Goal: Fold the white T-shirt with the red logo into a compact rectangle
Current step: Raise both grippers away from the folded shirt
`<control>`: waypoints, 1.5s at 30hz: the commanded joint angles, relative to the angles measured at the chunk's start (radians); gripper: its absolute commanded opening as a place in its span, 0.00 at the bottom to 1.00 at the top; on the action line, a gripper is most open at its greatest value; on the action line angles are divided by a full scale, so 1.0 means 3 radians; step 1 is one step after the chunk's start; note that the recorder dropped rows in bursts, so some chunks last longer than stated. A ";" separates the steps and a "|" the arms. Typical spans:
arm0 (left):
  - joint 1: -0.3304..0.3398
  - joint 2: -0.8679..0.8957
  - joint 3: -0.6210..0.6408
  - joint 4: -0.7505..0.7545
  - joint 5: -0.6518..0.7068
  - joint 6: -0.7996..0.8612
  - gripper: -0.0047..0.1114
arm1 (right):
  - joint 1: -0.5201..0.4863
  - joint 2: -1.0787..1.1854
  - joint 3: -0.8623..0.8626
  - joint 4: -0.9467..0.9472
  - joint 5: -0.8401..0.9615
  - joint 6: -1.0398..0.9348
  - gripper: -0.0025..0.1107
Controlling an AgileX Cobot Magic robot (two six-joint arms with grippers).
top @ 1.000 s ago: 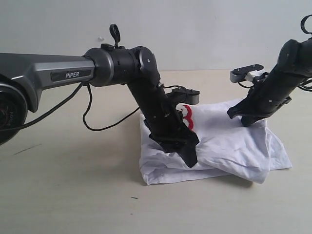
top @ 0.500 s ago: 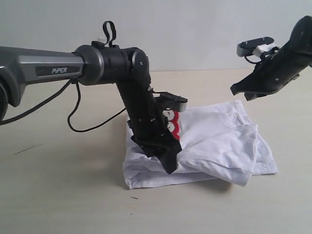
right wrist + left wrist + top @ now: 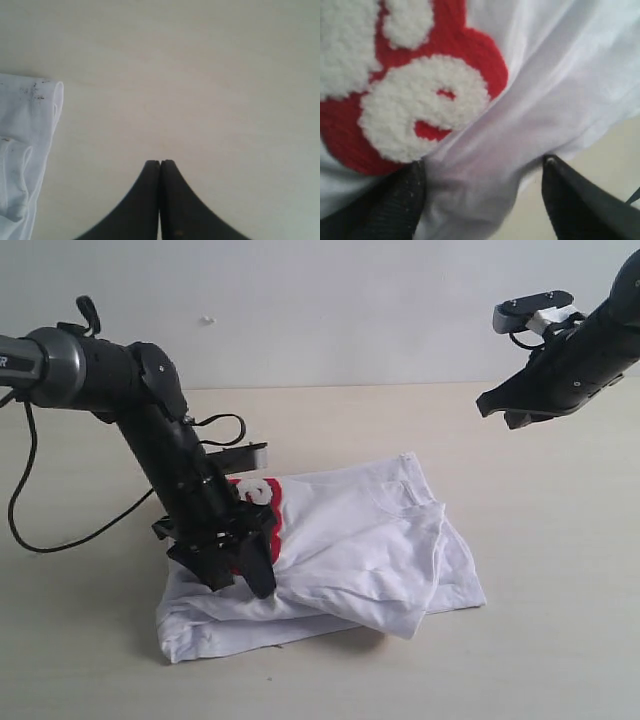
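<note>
The white T-shirt [image 3: 350, 540] lies folded and rumpled on the table, its loose edge toward the right. An end of the red logo [image 3: 268, 508] peeks out beside my left gripper [image 3: 240, 575], and in the left wrist view its fuzzy letters [image 3: 420, 110] fill the upper left. My left gripper [image 3: 482, 170] is pressed down on the shirt's left part, jaws wide apart with a bulge of white cloth [image 3: 560, 75] between them. My right gripper [image 3: 485, 405] hangs high at the right, shut and empty [image 3: 160, 162], with a shirt edge [image 3: 25, 150] off to one side.
The shirt rests on a pale wooden table [image 3: 540, 540] that runs back to a white wall. The left arm's black cable [image 3: 60, 535] loops over the table at the left.
The left gripper has slid left across the table and the whole shirt has shifted left with it. The right gripper lifted off the shirt and now hangs higher at the right.
</note>
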 commanded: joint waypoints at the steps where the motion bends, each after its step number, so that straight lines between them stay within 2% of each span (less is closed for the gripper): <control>1: 0.0097 0.0120 0.0117 0.0740 -0.0812 -0.0099 0.62 | -0.0006 -0.0037 -0.0001 0.0036 0.0077 -0.0030 0.02; 3: 0.0097 0.0120 0.0117 0.0718 -0.1129 -0.0045 0.62 | -0.0006 -0.0037 -0.0001 0.0056 0.0133 -0.0030 0.02; 6: 0.0097 0.0108 0.0117 0.0677 -0.1265 -0.0037 0.62 | -0.0006 -0.0037 -0.0001 0.0084 0.0164 -0.0030 0.02; 11: 0.0097 -0.0068 0.0117 0.0608 -0.1233 0.0021 0.62 | -0.0006 -0.0037 -0.0001 0.0147 0.0200 -0.0182 0.02; 15: 0.0097 -0.0355 0.0117 0.0318 -0.1100 0.0168 0.62 | -0.0006 -0.0037 -0.0001 0.0147 0.0202 -0.0201 0.02; 17: 0.0097 -0.0454 0.0117 0.0241 -0.1001 0.0192 0.59 | -0.0006 -0.0037 -0.0001 0.0147 0.0202 -0.0201 0.02; 23: 0.0097 -0.0675 0.0184 -0.0054 -0.0850 0.0369 0.33 | -0.0006 -0.0037 -0.0001 0.0152 0.0236 -0.0202 0.02; 27: 0.0097 -0.0818 0.0294 -0.0184 -0.0699 0.0448 0.05 | -0.0006 -0.0081 -0.0001 0.0152 0.0235 -0.0248 0.02; 29: 0.0097 -0.0934 0.0404 -0.0201 -0.0708 0.0489 0.04 | -0.0006 -0.0144 -0.0001 0.0152 0.0244 -0.0352 0.02; 33: 0.0097 -0.1295 0.0737 -0.0230 -0.1119 0.0489 0.04 | -0.0006 -0.0354 0.0018 0.0177 0.0203 -0.0393 0.02; 37: 0.0097 -0.1791 0.1186 -0.0272 -0.1827 0.0489 0.04 | -0.0006 -0.0645 0.0114 0.0601 0.0160 -0.0697 0.02; 41: 0.0097 -0.2349 0.1666 -0.0260 -0.2489 0.0489 0.04 | -0.0006 -0.1072 0.0394 0.1057 -0.0009 -0.1116 0.02; 45: 0.0097 -0.2867 0.2036 -0.0261 -0.2901 0.0475 0.04 | -0.0006 -0.1503 0.0744 0.1289 -0.0319 -0.1340 0.02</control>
